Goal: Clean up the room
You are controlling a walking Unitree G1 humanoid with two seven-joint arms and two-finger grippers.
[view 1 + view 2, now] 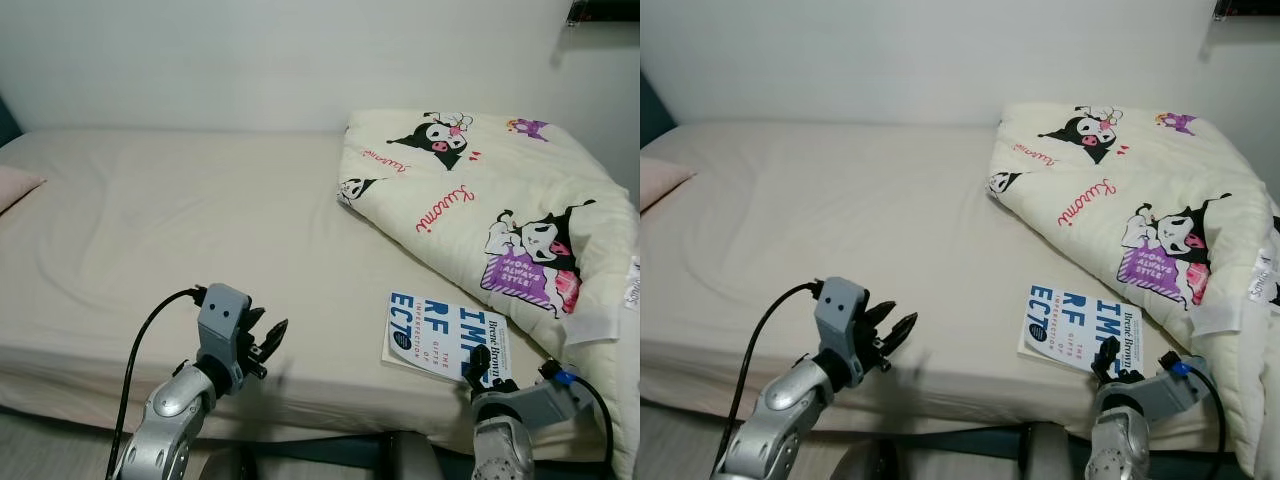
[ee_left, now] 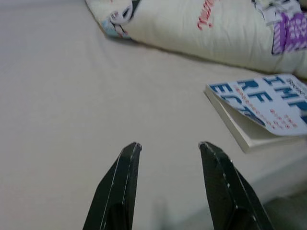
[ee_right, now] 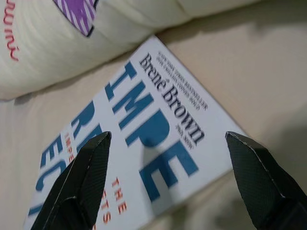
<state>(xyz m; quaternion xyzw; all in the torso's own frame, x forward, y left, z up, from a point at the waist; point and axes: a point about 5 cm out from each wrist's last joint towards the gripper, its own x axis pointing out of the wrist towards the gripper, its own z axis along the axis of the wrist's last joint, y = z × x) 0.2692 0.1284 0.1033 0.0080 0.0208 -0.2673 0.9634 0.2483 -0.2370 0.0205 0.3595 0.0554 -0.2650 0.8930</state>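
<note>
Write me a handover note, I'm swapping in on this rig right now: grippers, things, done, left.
Right gripper: open, hovering over the near corner of the book, not gripping it.
Left gripper: open, above bare bed sheet, holding nothing.
Book lies flat near the bed's front edge, beside the folded cartoon-print comforter. A pink pillow sits at the far left.
Done: nothing picked up.
Left: grasp the book and put it away.
</note>
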